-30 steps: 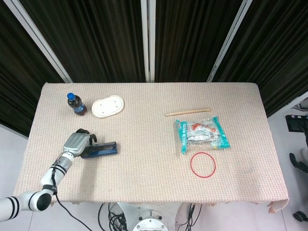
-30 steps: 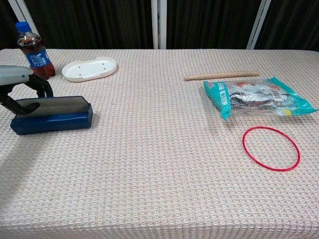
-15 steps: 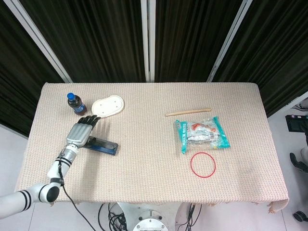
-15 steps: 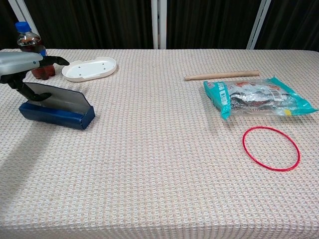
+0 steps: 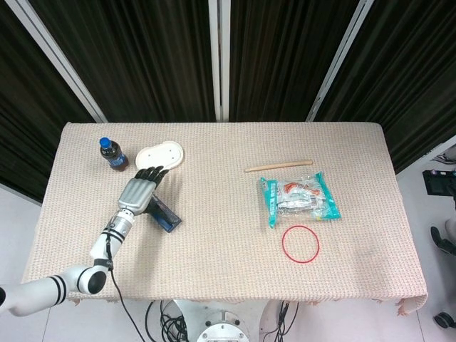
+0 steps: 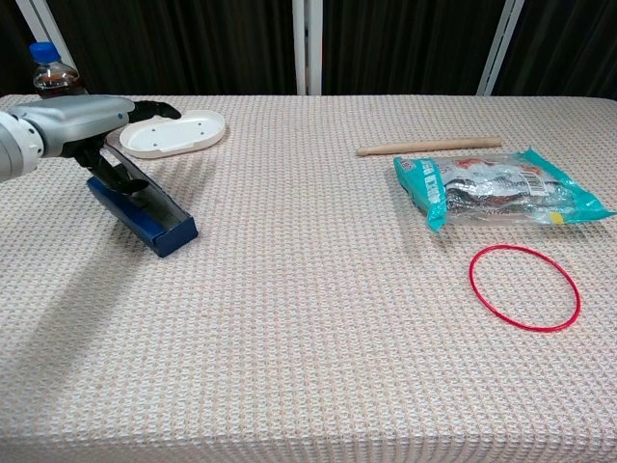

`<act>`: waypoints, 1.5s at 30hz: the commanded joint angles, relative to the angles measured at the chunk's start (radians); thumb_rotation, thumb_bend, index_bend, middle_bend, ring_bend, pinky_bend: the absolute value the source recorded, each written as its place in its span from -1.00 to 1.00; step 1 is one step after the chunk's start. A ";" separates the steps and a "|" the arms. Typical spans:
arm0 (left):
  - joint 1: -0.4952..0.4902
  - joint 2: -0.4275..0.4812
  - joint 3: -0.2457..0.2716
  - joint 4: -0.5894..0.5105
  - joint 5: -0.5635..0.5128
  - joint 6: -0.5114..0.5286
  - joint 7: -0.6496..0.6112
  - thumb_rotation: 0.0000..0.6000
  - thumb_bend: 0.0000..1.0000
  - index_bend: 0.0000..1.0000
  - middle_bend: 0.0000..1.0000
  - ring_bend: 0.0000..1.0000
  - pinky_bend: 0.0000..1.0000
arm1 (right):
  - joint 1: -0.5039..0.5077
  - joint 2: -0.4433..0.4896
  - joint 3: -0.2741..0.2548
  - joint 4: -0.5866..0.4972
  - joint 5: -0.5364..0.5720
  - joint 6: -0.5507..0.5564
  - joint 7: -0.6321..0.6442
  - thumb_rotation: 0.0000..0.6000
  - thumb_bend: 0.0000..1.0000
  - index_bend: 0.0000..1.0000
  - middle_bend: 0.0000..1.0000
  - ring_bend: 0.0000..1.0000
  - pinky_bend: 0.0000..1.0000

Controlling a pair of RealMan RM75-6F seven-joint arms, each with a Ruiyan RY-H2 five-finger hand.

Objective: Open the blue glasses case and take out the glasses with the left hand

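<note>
The blue glasses case [image 5: 166, 214] [image 6: 147, 209] lies slanted on the left part of the table, its near end pointing toward the middle. Its top looks open, showing a dark inside, and I see no glasses. My left hand [image 5: 140, 192] [image 6: 85, 123] hovers over the case's far end with the fingers stretched out toward the white dish. In the chest view its dark lower fingers [image 6: 118, 174] touch the case there. Nothing is held in the hand. My right hand shows in neither view.
A cola bottle [image 5: 112, 154] [image 6: 58, 82] and an oval white dish [image 5: 159, 157] [image 6: 174, 132] stand just beyond the hand. A wooden stick [image 5: 278, 167], a snack bag [image 5: 299, 198] and a red ring [image 5: 301, 244] lie on the right side.
My left hand has moved right and away from me, and its fingers have straightened. The case has swung from lying crosswise to slanting, its near end now toward the table's middle.
</note>
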 commanded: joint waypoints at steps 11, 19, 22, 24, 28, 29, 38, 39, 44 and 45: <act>-0.042 -0.024 -0.047 -0.119 -0.043 0.048 0.108 1.00 -0.39 -0.98 -0.99 -1.00 -0.81 | 0.006 -0.012 0.000 0.023 0.008 -0.022 0.017 1.00 -0.38 -1.00 -1.00 -1.00 -1.00; -0.067 -0.087 -0.049 -0.090 -0.056 0.061 0.147 1.00 -0.59 -0.99 -0.98 -1.00 -0.81 | 0.004 -0.009 0.001 0.025 0.007 -0.021 0.025 1.00 -0.38 -1.00 -1.00 -1.00 -1.00; -0.070 -0.102 -0.051 -0.069 -0.072 0.061 0.154 1.00 -0.67 -0.99 -0.98 -1.00 -0.81 | 0.003 -0.009 0.001 0.028 0.007 -0.021 0.031 1.00 -0.38 -1.00 -1.00 -1.00 -1.00; -0.071 -0.108 -0.052 -0.058 -0.077 0.061 0.154 1.00 -0.69 -0.99 -0.98 -1.00 -0.81 | 0.002 -0.009 0.002 0.030 0.007 -0.021 0.034 1.00 -0.38 -1.00 -1.00 -1.00 -1.00; -0.068 -0.107 -0.056 -0.054 -0.070 0.074 0.144 1.00 -0.70 -0.98 -0.98 -1.00 -0.81 | 0.002 -0.010 0.002 0.033 0.008 -0.022 0.038 1.00 -0.38 -1.00 -1.00 -1.00 -1.00; -0.064 -0.103 -0.057 -0.059 -0.064 0.080 0.138 1.00 -0.70 -0.98 -0.98 -1.00 -0.81 | 0.002 -0.009 0.002 0.034 0.009 -0.022 0.037 1.00 -0.38 -1.00 -1.00 -1.00 -1.00; -0.012 -0.038 -0.034 -0.154 -0.064 0.138 0.151 1.00 -0.70 -0.91 -0.80 -1.00 -0.78 | 0.006 -0.013 0.003 0.032 0.011 -0.029 0.027 1.00 -0.38 -1.00 -1.00 -1.00 -1.00; -0.007 -0.036 -0.029 -0.163 -0.058 0.148 0.153 1.00 -0.70 -0.91 -0.80 -1.00 -0.78 | 0.008 -0.014 0.002 0.031 0.009 -0.031 0.024 1.00 -0.38 -1.00 -1.00 -1.00 -1.00; 0.001 -0.052 -0.026 -0.157 -0.039 0.174 0.156 1.00 -0.70 -0.91 -0.80 -1.00 -0.80 | 0.013 -0.017 0.001 0.023 0.000 -0.030 0.013 1.00 -0.37 -1.00 -1.00 -1.00 -1.00; 0.001 -0.056 -0.025 -0.155 -0.042 0.170 0.156 1.00 -0.71 -0.91 -0.80 -1.00 -0.80 | 0.013 -0.016 0.001 0.021 -0.001 -0.028 0.012 1.00 -0.37 -1.00 -1.00 -1.00 -1.00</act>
